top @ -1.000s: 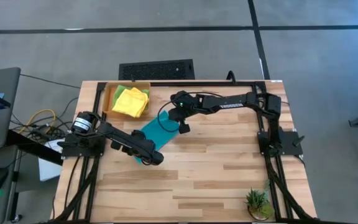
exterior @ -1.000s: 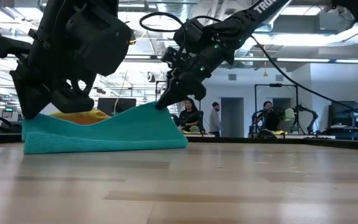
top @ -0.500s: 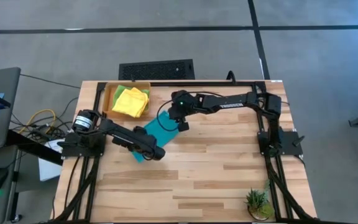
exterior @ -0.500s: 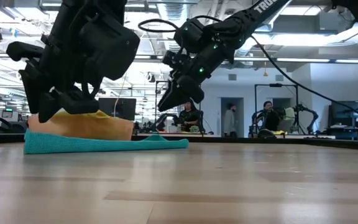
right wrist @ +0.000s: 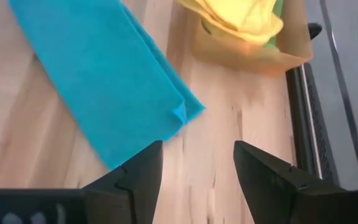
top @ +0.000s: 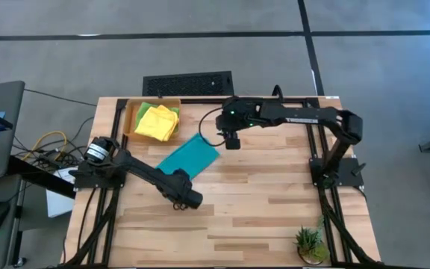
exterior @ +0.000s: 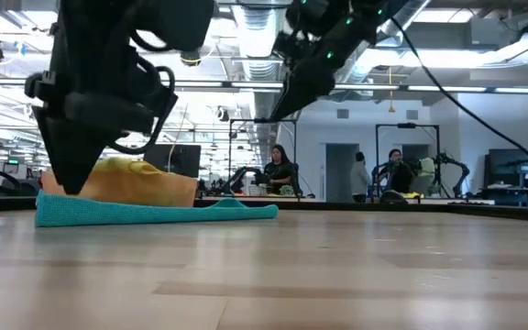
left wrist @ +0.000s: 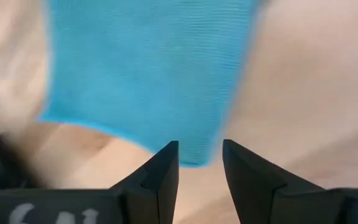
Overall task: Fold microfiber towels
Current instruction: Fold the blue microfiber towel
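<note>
While the teal microfiber towel (top: pixel 189 157) lay folded into a long flat strip on the pale wooden table (top: pixel 275 209), both arms hung clear of it with nothing in their fingers. The left gripper (left wrist: pixel 199 163) sat just off the strip's near short edge, its jaws parted by a narrow gap and empty. The right gripper (right wrist: pixel 196 163) hovered above the far end, close to the folded corner, its jaws spread wider and equally empty.

Judging by the strip's shape, one fold looked done and a second, end-to-end fold seemed to be the step in hand. To do it well, each gripper would need to pinch both layers together at a corner of one short edge, lift only enough to clear the cloth beneath, carry that edge squarely over the opposite one, and lower it before letting go, so the layers did not slide apart or bunch.

Beyond the strip, touching neither gripper, the flat orange rectangular tray (top: pixel 132 123) near the table's back-left corner held the rumpled yellow microfiber towels (top: pixel 158 122), with a sliver of lime green cloth (top: pixel 145 109) showing beneath them. From the low view the teal strip rested flat, its far end slightly raised.
</note>
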Robot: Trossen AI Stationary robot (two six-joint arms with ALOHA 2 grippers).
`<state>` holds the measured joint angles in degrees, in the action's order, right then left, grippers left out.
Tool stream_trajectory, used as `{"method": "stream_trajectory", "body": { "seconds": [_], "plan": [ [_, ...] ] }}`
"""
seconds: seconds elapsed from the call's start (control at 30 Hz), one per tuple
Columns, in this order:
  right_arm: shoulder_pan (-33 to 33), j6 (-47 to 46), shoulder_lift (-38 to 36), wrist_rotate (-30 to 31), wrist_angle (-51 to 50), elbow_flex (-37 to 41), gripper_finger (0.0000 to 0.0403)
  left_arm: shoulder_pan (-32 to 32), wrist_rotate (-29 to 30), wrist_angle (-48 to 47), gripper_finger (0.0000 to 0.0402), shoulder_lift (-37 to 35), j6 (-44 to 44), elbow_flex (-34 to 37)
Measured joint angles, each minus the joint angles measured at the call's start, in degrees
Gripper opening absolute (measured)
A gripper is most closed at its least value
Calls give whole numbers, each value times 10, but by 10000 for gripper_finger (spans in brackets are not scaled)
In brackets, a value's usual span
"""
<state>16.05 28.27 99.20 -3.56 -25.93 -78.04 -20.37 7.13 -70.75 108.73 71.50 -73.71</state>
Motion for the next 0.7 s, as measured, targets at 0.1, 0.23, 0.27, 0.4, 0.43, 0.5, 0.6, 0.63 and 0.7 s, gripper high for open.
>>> {"method": "stream_trajectory", "body": {
  "seconds": [0.1, 0.23, 0.27, 0.4, 0.43, 0.5, 0.6, 0.63, 0.7],
  "plan": [
    [-1, 0, -19, -2, -18, 0, 221, -10, 14, 35, 118, 0, 1, 0],
    [-3, -5, -34, -1, -28, 0, 221, -12, 34, 48, 118, 0, 18, 0],
    [-5, -10, -36, -1, -26, 0, 221, -12, 36, 49, 118, 1, 19, 1],
    [-7, -13, -38, -1, -39, 0, 221, -12, 36, 52, 118, 1, 32, 18],
    [-8, -13, -39, -1, -41, 0, 221, -13, 34, 52, 118, 1, 32, 22],
    [-11, -13, -38, -1, -46, 0, 221, -14, 32, 54, 118, 1, 32, 30],
    [-15, -13, -37, -1, -59, 0, 221, -14, 32, 54, 118, 1, 32, 41],
    [-17, -13, -37, -1, -59, 0, 221, -14, 32, 55, 118, 1, 32, 46],
    [-21, -13, -37, -1, -68, 0, 221, -14, 32, 69, 118, 1, 32, 57]
  ]
}}
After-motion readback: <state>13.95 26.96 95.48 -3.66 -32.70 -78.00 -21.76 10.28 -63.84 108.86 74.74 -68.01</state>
